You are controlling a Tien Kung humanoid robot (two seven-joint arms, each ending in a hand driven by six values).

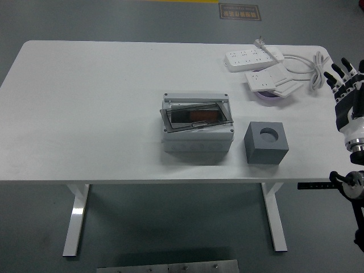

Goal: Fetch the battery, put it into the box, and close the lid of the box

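**Right hand spread at table's right edge, battery sits in box**

Head view:
- We see the white table [85, 114] with the grey box [197, 132] near its centre, a bit toward the near edge.
- The box's dark tinted lid [196, 116] lies over the opening, skewed and slightly tilted; we can't tell if it is fully seated.
- The battery [200, 116] shows through the lid as a dark body with an orange-red band. It is inside the box.
- Just right of the box, apart from it, stands a grey cube block [266, 143] with a round hole in its top face.
- Far right corner of the table: two white power strips [255, 57], one overlapping the other area near a small purple-rimmed dish [269, 98], with a coiled white cable [310, 65] beside them.
- Our right hand [344, 79] is at the right edge of the picture, over the right edge of the tabletop. Fingers [336, 71] spread and pointing up/away, gripping nothing, touching nothing.
- Right forearm and its white wrist joint run down the right edge below the hand.
- Left arm does not show.
- Well apart: hand and box, with the cube block between them.
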